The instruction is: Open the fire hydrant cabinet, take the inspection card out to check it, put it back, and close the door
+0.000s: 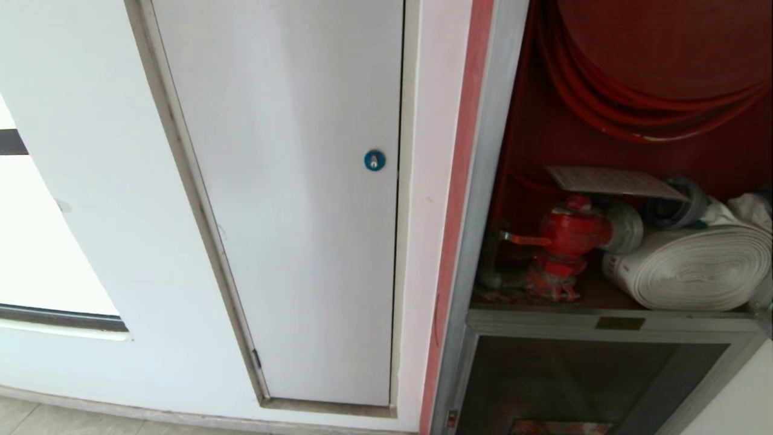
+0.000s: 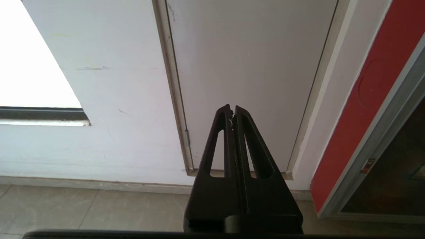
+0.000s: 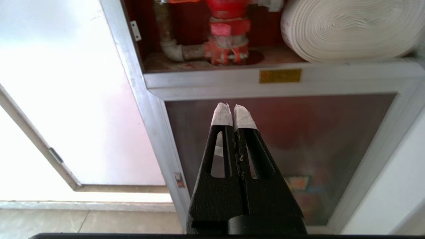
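The fire hydrant cabinet (image 1: 483,181) stands at the right with its upper compartment uncovered. Inside are the red hose reel (image 1: 634,109), the red valve (image 1: 567,232) and the white rolled hose (image 1: 694,266). The inspection card (image 1: 613,181), a pale flat sheet, lies across the top of the valve and hose fittings. The door is out of view. My right gripper (image 3: 233,106), with white-taped tips, is shut and empty in front of the lower dark pane (image 3: 315,132), below the valve (image 3: 229,30). My left gripper (image 2: 232,108) is shut and empty, facing the white panel door (image 2: 249,66). Neither arm shows in the head view.
A white panel door with a round blue lock (image 1: 374,160) fills the wall left of the cabinet. A bright window (image 1: 36,241) sits further left. Below the shelf is a smaller dark pane (image 1: 574,380) in an aluminium frame. Tiled floor (image 2: 83,209) runs along the wall's foot.
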